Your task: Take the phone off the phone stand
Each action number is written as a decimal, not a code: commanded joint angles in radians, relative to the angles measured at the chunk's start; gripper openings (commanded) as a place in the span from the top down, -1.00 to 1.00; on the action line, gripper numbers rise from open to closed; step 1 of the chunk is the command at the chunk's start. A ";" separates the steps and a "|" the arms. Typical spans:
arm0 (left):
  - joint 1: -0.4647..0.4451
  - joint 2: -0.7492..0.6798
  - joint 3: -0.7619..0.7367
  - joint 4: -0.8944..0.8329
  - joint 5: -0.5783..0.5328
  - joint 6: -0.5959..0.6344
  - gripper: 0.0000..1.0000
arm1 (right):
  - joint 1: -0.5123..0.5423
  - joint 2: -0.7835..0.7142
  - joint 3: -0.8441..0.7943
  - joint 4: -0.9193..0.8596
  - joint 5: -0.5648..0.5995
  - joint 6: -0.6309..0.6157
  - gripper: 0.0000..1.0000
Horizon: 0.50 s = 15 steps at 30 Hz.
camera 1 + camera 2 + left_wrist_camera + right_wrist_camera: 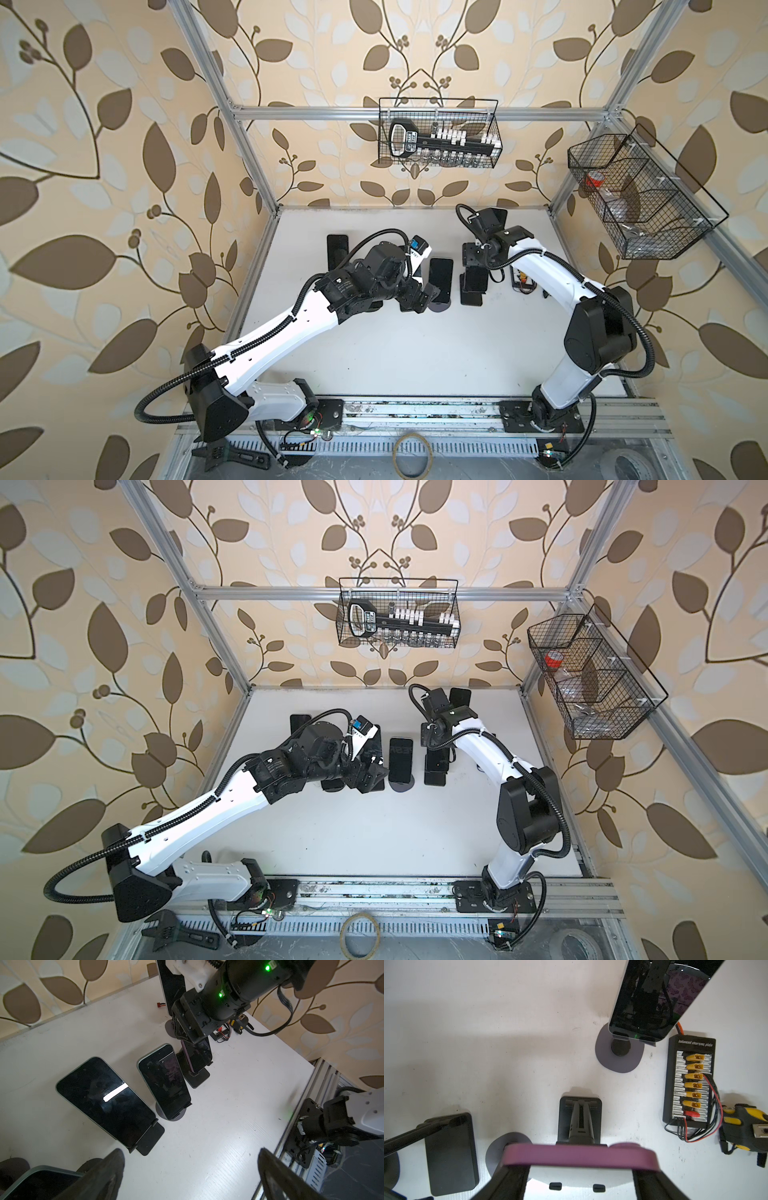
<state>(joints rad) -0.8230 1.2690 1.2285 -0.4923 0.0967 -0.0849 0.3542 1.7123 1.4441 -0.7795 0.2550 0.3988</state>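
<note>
Left arm (286, 328) and right arm (552, 270) reach forward.
Left gripper (190, 1157) is spread wide; right gripper (579, 1167) is partly open.

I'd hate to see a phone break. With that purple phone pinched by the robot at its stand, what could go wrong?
The right gripper holds the purple phone only by its edges, so it might slip and drop onto the black stand. The neighbouring phone stands close, and a sideways swing could topple it. The charging board and its loose wires also lie nearby.
</note>
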 commanded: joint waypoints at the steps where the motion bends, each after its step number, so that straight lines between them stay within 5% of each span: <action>1: 0.004 -0.010 0.014 0.032 0.014 -0.009 -0.98 | 0.005 -0.051 0.041 -0.035 0.010 -0.005 -0.13; 15: 0.004 -0.022 0.008 0.035 0.011 -0.014 -0.98 | 0.006 -0.071 0.059 -0.049 0.016 -0.021 -0.11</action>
<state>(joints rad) -0.8230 1.2690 1.2285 -0.4843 0.0971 -0.0853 0.3542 1.6749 1.4593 -0.8204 0.2554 0.3912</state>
